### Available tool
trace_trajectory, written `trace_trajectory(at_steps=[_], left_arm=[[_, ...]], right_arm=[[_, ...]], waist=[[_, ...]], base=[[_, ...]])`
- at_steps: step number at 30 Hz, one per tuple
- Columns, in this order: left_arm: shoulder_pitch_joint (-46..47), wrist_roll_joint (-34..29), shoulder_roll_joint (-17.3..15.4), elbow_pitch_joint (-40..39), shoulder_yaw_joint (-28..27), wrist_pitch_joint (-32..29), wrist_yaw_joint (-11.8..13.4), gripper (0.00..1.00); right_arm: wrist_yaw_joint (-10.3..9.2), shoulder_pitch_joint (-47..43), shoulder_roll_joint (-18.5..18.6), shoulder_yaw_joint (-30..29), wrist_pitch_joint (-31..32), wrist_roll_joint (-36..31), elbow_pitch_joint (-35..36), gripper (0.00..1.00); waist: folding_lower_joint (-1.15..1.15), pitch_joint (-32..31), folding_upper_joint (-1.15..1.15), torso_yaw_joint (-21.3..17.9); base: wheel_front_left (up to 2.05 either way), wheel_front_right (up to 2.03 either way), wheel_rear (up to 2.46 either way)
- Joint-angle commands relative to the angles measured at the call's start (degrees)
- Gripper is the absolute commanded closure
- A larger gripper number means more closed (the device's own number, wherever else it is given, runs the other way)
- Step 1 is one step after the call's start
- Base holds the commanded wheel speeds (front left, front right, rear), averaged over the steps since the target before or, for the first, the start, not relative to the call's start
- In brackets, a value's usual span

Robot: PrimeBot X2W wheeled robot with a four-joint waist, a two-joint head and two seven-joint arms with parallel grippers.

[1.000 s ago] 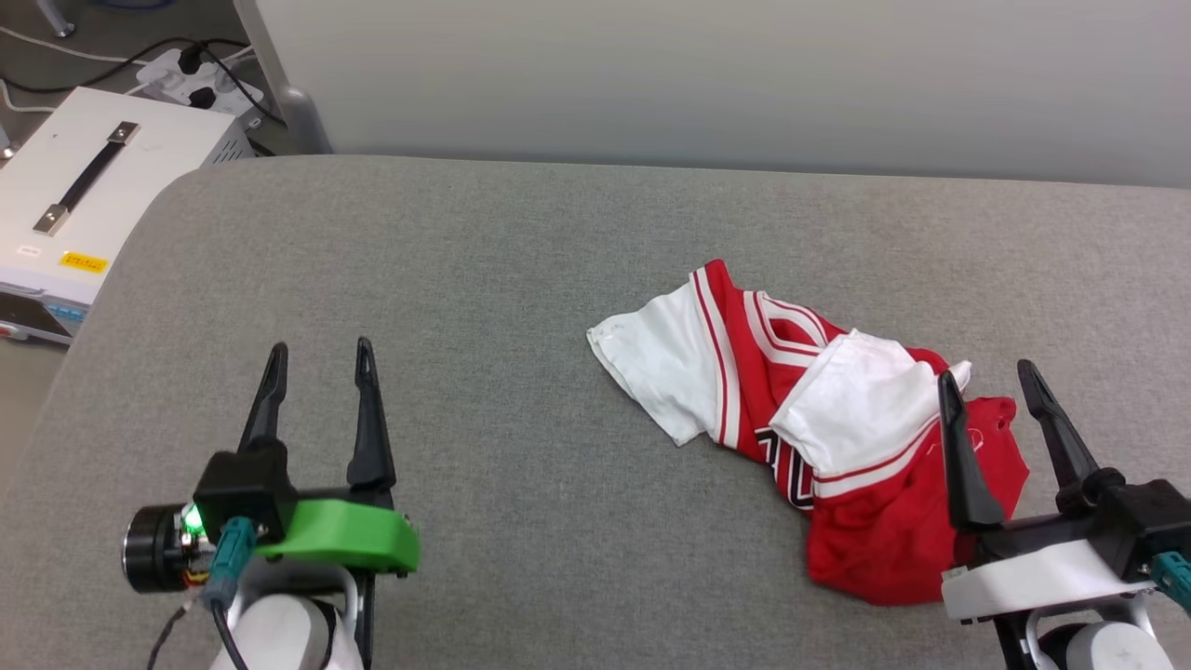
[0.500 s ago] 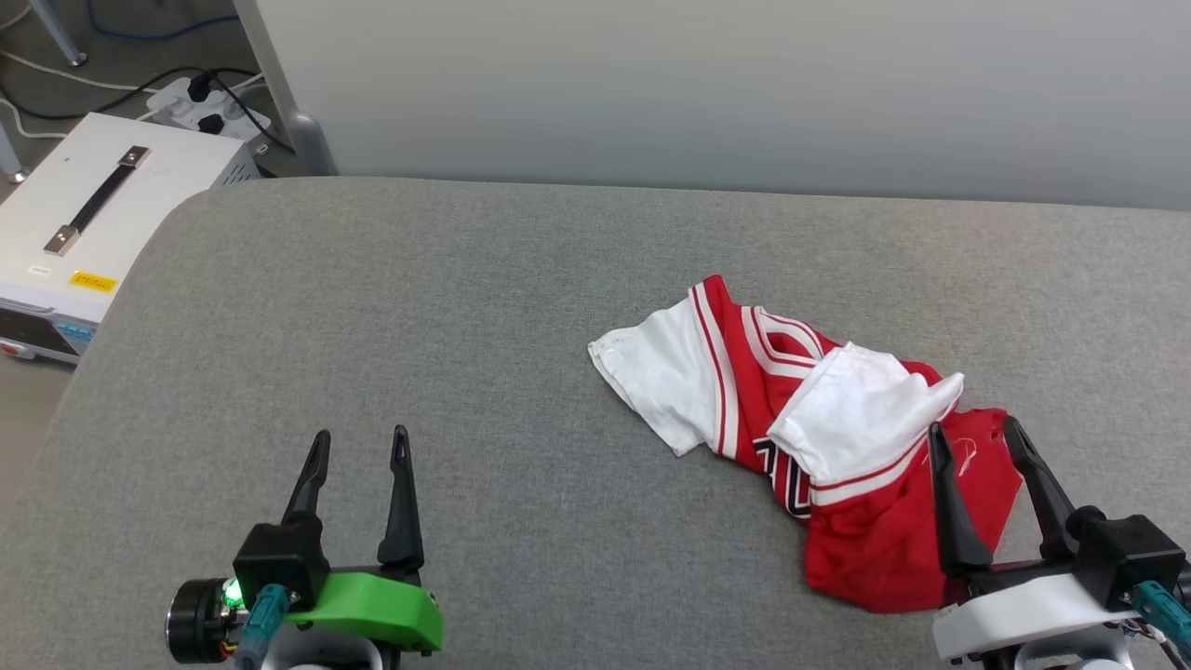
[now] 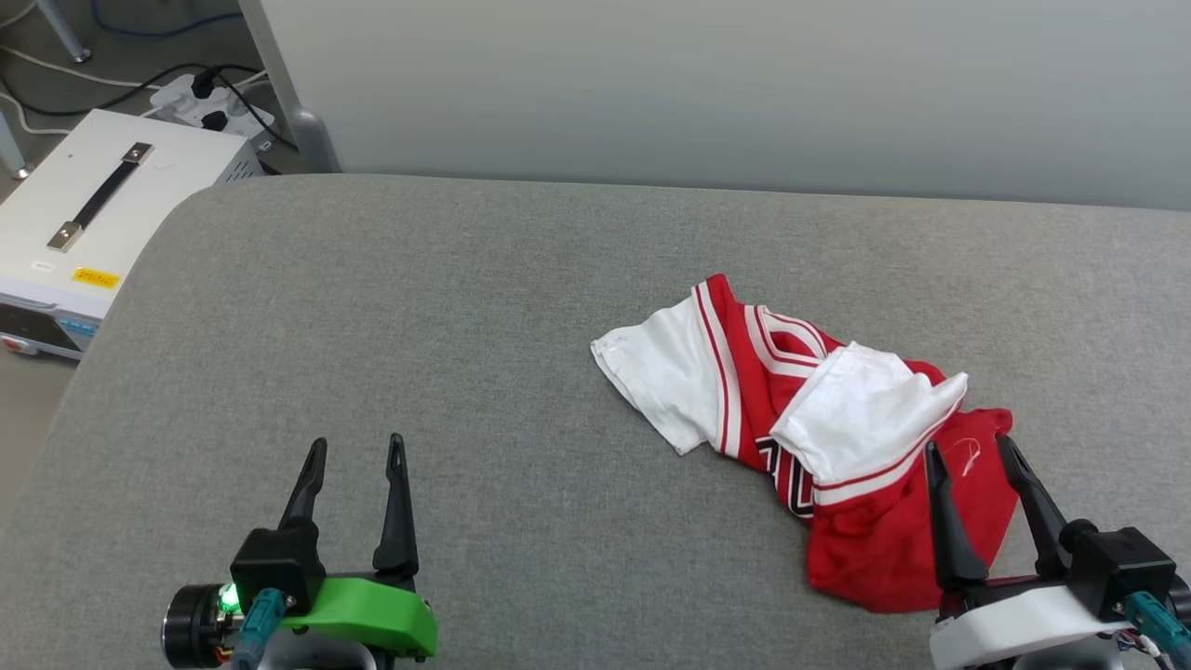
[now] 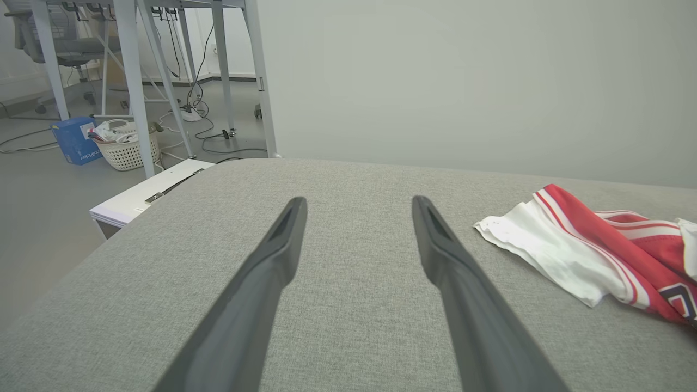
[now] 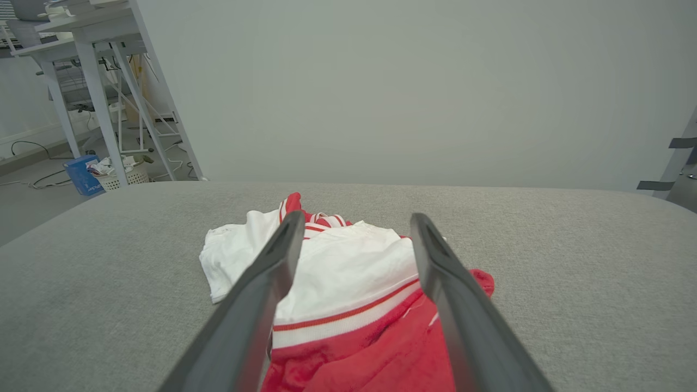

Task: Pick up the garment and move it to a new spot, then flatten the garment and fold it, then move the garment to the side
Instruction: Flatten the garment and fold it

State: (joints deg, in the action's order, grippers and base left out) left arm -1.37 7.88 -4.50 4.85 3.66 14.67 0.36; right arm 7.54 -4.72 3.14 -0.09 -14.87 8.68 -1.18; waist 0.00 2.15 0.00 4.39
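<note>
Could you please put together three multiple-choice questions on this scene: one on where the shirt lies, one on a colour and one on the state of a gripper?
1. Where does the shirt lie on the grey table?
A) on the robot's left half
B) on the robot's right half, by the right gripper
C) hanging over the far edge

2. What colour are the shirt's sleeves?
A) black
B) blue
C) white

3. How is the left gripper?
A) open, holding nothing
B) shut on the shirt
C) shut on a cable

Answers:
1. B, as the shirt lies crumpled right of the middle, its near end at the right gripper.
2. C, as both sleeves are white with red-striped trim.
3. A, as its jaws stand apart over bare table, well away from the shirt.
</note>
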Motion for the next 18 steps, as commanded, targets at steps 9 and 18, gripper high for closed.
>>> trace_trajectory(at_steps=[9, 18], left_arm=[[0.24, -1.73, 1.20, -0.51, -1.31, 0.32, -0.70, 0.00], [1.79, -1.84, 1.53, -0.52, -1.49, 0.33, -0.67, 0.00]], right_arm=[[-0.05, 7.74, 2.71, 0.12, -0.13, -0.65, 5.77, 0.00], [-0.05, 22.57, 20.14, 21.80, 1.98, 7.31, -1.24, 0.00]], waist=[[0.00, 1.69, 0.00, 0.06], [0.00, 4.11, 0.00, -0.45]], base=[[0.00, 0.00, 0.00], [0.00, 0.00, 0.00]])
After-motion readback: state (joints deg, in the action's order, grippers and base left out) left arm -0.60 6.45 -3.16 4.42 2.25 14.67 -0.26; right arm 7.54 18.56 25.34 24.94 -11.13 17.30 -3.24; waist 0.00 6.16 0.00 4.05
